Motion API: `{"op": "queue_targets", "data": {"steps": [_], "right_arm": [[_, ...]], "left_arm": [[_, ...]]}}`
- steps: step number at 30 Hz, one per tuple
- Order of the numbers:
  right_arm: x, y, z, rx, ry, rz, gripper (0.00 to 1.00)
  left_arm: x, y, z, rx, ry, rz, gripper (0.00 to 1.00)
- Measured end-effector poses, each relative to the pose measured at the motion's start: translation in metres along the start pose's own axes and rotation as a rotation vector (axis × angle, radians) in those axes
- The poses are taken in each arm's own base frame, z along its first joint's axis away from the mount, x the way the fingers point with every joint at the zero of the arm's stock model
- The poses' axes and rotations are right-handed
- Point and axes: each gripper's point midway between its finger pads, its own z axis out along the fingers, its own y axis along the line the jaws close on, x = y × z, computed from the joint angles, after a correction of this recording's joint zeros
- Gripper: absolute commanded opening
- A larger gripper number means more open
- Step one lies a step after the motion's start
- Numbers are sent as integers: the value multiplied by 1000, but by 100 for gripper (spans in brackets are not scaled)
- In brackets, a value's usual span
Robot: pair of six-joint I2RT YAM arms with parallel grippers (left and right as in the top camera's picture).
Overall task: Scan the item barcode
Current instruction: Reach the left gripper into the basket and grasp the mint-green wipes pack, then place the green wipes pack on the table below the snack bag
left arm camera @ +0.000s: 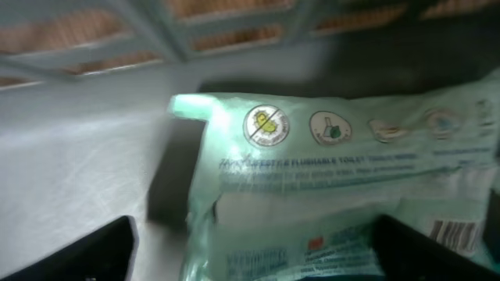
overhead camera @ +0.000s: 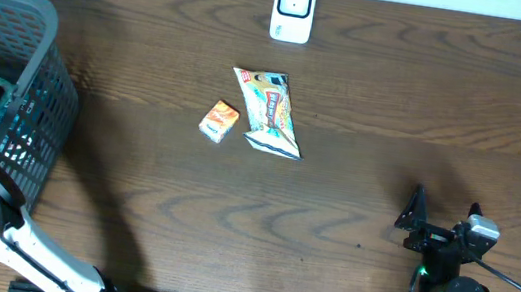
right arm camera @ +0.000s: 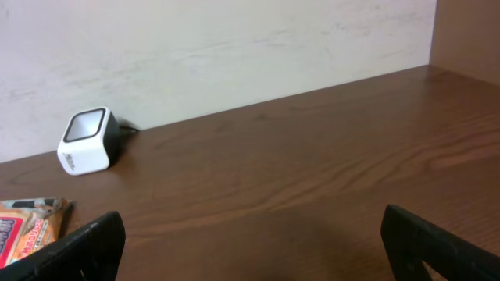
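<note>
A pale green pack of flushable wipes (left arm camera: 336,179) lies on the floor of the grey basket (overhead camera: 48,78), filling the left wrist view. A barcode (left arm camera: 457,234) shows at its lower right corner. My left gripper (left arm camera: 258,254) hangs low over the pack, open. The left finger stands clear of the pack's edge and the right finger overlaps the pack. The white scanner (overhead camera: 294,9) stands at the table's far edge. My right gripper (overhead camera: 442,220) rests open near the front right with nothing between its fingers.
A pale blue and white snack bag (overhead camera: 270,112) and a small orange box (overhead camera: 219,120) lie mid-table in front of the scanner (right arm camera: 87,140). The basket's slatted wall (left arm camera: 117,39) rises close behind the wipes pack. A dark shadow (left arm camera: 176,179) lies beside the pack.
</note>
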Motion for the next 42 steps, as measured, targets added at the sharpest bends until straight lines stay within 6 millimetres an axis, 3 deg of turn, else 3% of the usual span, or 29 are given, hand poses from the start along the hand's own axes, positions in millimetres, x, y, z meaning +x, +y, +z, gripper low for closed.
{"op": "queue_targets", "data": {"steps": [2, 9, 17, 21, 25, 28, 32, 38, 42], "right_arm": [[0, 0, 0, 0, 0, 0, 99], [0, 0, 0, 0, 0, 0, 99], [0, 0, 0, 0, 0, 0, 99], [0, 0, 0, 0, 0, 0, 99], [0, 0, 0, 0, 0, 0, 99], [0, 0, 0, 0, 0, 0, 99], [0, 0, 0, 0, 0, 0, 99], [0, 0, 0, 0, 0, 0, 99], [0, 0, 0, 0, 0, 0, 99]], "left_arm": [[2, -2, 5, 10, 9, -1, 67], [6, -3, 7, 13, 25, 18, 7], [10, 0, 6, 3, 45, 27, 7], [15, 4, -6, -6, 50, 27, 7], [6, 2, -47, 21, -18, 25, 7], [-8, -1, -97, 63, -124, 21, 7], [-10, -1, -150, 107, -207, 15, 7], [-1, -15, -224, 263, -307, 30, 7], [28, -40, -297, 446, -395, 107, 7]]}}
